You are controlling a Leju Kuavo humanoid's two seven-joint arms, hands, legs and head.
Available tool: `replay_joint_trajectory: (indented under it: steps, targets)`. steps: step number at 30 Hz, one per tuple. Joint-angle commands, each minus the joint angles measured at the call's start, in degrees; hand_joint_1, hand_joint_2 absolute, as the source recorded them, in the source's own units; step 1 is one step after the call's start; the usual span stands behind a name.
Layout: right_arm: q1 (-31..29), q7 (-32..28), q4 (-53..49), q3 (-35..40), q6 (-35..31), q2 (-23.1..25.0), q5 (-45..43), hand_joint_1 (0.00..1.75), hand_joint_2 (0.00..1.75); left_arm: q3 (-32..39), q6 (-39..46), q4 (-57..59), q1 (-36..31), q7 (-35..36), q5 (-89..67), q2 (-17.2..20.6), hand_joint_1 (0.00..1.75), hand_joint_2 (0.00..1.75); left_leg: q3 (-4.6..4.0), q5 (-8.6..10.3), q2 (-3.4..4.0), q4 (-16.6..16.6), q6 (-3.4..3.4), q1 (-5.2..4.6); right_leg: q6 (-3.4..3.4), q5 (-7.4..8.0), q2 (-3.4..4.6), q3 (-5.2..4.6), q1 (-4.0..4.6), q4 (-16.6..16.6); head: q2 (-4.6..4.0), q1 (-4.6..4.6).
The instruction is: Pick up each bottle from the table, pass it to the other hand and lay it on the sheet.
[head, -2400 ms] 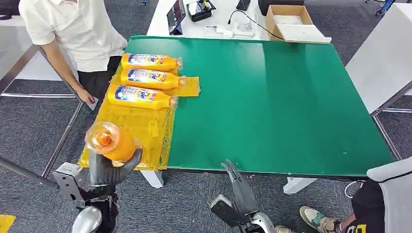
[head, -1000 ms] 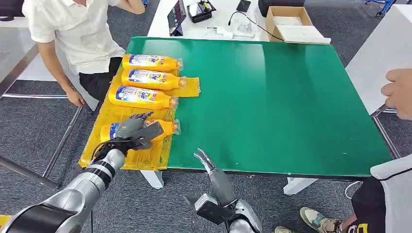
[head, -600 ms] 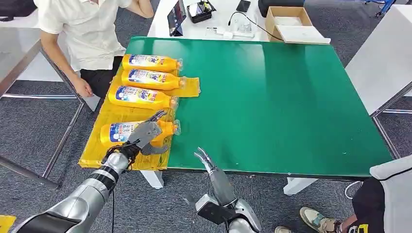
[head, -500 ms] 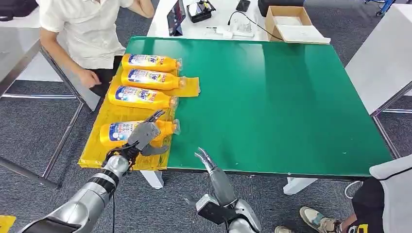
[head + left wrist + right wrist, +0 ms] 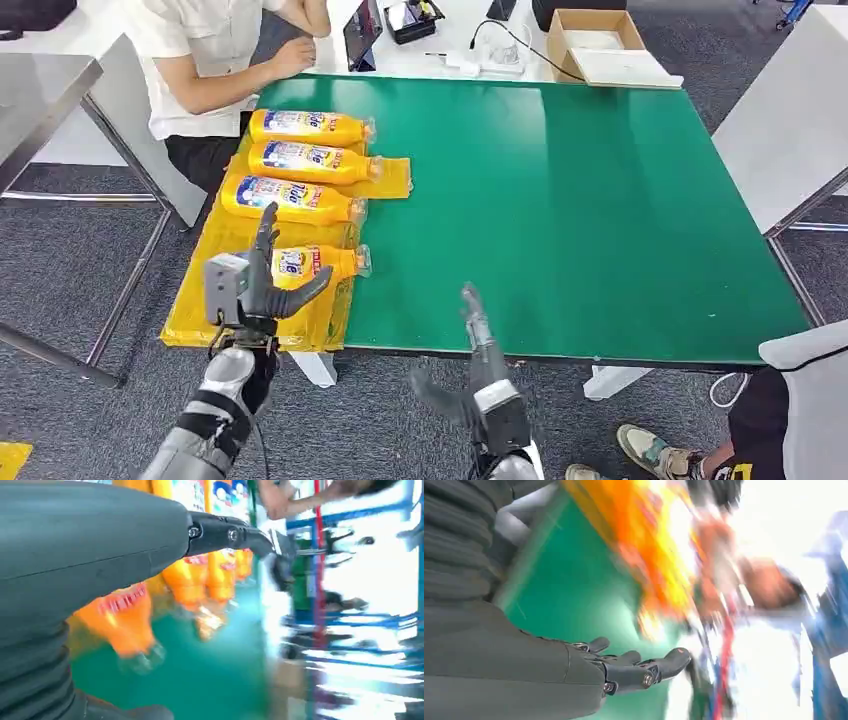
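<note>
A green table stood on grey carpet, with a yellow sheet along its left edge, where four bottles lay side by side with caps toward the table's middle. The left hand hung above the sheet's near end, fingers spread and holding nothing, just in front of the nearest bottle, while the right hand hovered at the table's near edge, fingers straight and empty. A seated person leaned an arm on the far left corner, and behind the table a white desk held a cardboard box.
</note>
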Motion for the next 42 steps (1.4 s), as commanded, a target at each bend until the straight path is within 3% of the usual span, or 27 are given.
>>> replay_joint_trajectory:
  steps: [1,2,3,6,9,11,13,14,17,20,23,28,29,32,33,37,40,42]
  targets:
    - [4.26,0.11,-17.15,-3.89,-13.47,-0.54,-1.87,0.00,0.00,-11.96,9.59,-22.98,12.52,-3.33,7.27,-0.18,0.00,1.75,0.18,-0.23,0.01,0.12,-0.09,0.05,-0.14,-0.22,-0.02,0.20,0.07,0.10,0.00,0.00]
    - [4.60,0.11,-15.33,-4.87,-11.67,0.20,-3.46,0.00,0.00,-11.74,9.86,-23.50,13.17,-3.50,7.99,-0.44,0.00,1.75,0.30,-0.27,-0.03,0.11,-0.11,0.08,-0.17,-0.27,-0.06,0.33,0.09,0.07,0.00,0.00]
    - [4.60,0.11,-15.33,-4.87,-11.67,0.20,-3.46,0.00,0.00,-11.74,9.86,-23.50,13.17,-3.50,7.99,-0.44,0.00,0.00,0.29,-0.20,-0.02,0.01,-0.10,0.09,-0.16,-0.18,-0.04,0.33,0.11,-0.05,0.00,-0.02]
    - [6.37,0.73,-9.70,-9.49,-2.34,2.23,-10.88,0.00,0.00,-9.44,10.10,-25.43,15.68,-1.84,13.36,-1.64,0.00,0.00,0.23,-0.15,0.03,-0.04,-0.08,0.08,-0.15,-0.10,0.00,0.23,0.10,-0.10,0.00,0.00]
    - [6.93,1.05,-9.56,-10.89,-3.11,2.99,-10.53,0.00,0.00,-8.59,11.75,-25.09,15.81,-1.32,13.92,-2.19,0.00,0.00,0.11,-0.09,0.04,-0.04,-0.05,0.08,-0.10,-0.05,0.01,0.09,0.09,-0.09,0.00,-0.02]
    - [8.31,4.22,-10.70,-12.32,-4.80,4.64,-11.54,0.00,0.00,-8.14,16.70,-23.15,15.05,0.39,14.17,-3.16,0.00,0.00,0.22,-0.13,-0.01,-0.03,-0.08,0.10,-0.14,-0.11,-0.06,0.22,0.11,-0.08,0.00,0.00]
    - [8.89,8.00,-11.57,-11.12,-4.58,4.23,-13.53,0.00,0.00,-9.60,17.42,-22.50,14.76,-2.75,13.23,-2.54,0.00,0.00,0.29,-0.14,-0.07,-0.04,-0.09,0.12,-0.15,-0.15,-0.11,0.32,0.13,-0.09,0.00,-0.02]
    - [8.62,8.41,-11.04,-10.34,-6.57,3.74,-11.78,0.00,0.00,-9.70,16.95,-22.72,15.26,-3.92,13.04,-2.32,0.00,1.75,0.28,-0.14,-0.03,-0.04,-0.08,0.10,-0.14,-0.14,-0.07,0.28,0.10,-0.07,0.00,-0.02]
    - [6.44,7.22,-9.13,-7.87,-13.80,3.07,-5.95,0.00,0.00,-8.75,9.51,-24.05,17.78,-4.65,16.48,-0.27,0.00,1.75,0.36,-0.17,0.11,-0.07,-0.10,0.13,-0.15,-0.12,0.06,0.34,0.13,-0.11,0.00,-0.02]
    - [5.31,7.56,-9.73,-6.00,-14.90,2.22,-6.16,0.00,0.00,-7.54,5.00,-24.30,19.76,-6.35,15.95,0.06,0.00,1.75,0.38,-0.20,0.31,-0.09,-0.11,0.10,-0.17,-0.09,0.27,0.31,0.10,-0.11,0.00,0.00]
    - [5.60,4.52,-11.88,-7.93,-18.98,3.52,-6.68,0.00,0.00,-8.02,7.20,-23.86,20.37,-8.60,10.99,-0.54,0.00,1.75,0.35,-0.17,0.24,-0.09,-0.11,0.09,-0.17,-0.09,0.18,0.30,0.09,-0.10,0.00,-0.02]
    - [5.76,4.12,-12.56,-8.65,-19.04,3.80,-6.77,0.00,0.00,-8.36,7.68,-23.49,19.83,-8.68,10.30,-0.65,0.00,1.75,0.10,-0.08,0.08,-0.04,-0.05,0.06,-0.10,-0.04,0.04,0.08,0.06,-0.05,0.00,-0.02]
    - [6.32,0.29,-13.77,-11.37,-19.04,6.18,-9.69,0.00,0.00,-9.41,8.30,-22.91,19.37,-8.47,8.11,-0.07,0.00,1.75,0.28,-0.16,0.13,-0.03,-0.10,0.12,-0.17,-0.10,0.08,0.25,0.12,-0.06,0.00,-0.02]
    - [7.45,1.36,-16.90,-12.63,-19.04,6.52,-11.10,0.00,0.00,-9.79,9.45,-20.87,19.14,-7.84,6.47,0.01,0.00,1.75,0.22,-0.12,0.03,-0.01,-0.09,0.08,-0.16,-0.11,-0.02,0.20,0.09,-0.02,0.00,-0.02]
    - [8.32,0.16,-17.77,-13.97,-19.04,7.60,-7.75,0.00,1.75,-10.00,10.99,-20.48,19.26,-8.62,4.22,0.41,0.00,1.75,0.24,-0.11,0.01,-0.06,-0.09,0.07,-0.15,-0.11,-0.04,0.21,0.07,-0.05,0.00,-0.02]
    - [8.97,0.11,-18.93,-14.68,-19.04,7.94,-5.67,0.00,1.75,-10.09,11.91,-20.65,20.68,-8.73,3.05,0.20,0.00,1.75,0.41,-0.19,-0.02,-0.06,-0.12,0.12,-0.19,-0.19,-0.07,0.40,0.12,-0.08,0.00,0.00]
    - [6.26,0.11,-10.93,-9.90,-18.03,3.29,-1.85,0.00,1.75,-9.54,10.90,-21.82,22.15,-8.37,2.96,0.27,0.00,1.75,0.30,-0.12,0.10,-0.10,-0.06,0.08,-0.12,-0.07,0.06,0.27,0.08,-0.14,0.00,-0.02]
    - [6.04,0.11,-10.60,-9.69,-18.00,3.26,-1.79,0.00,1.75,-9.41,10.77,-21.84,22.19,-8.38,3.03,0.28,0.00,1.75,0.68,-0.25,0.27,-0.18,-0.13,0.17,-0.22,-0.12,0.20,0.63,0.18,-0.27,0.00,-0.02]
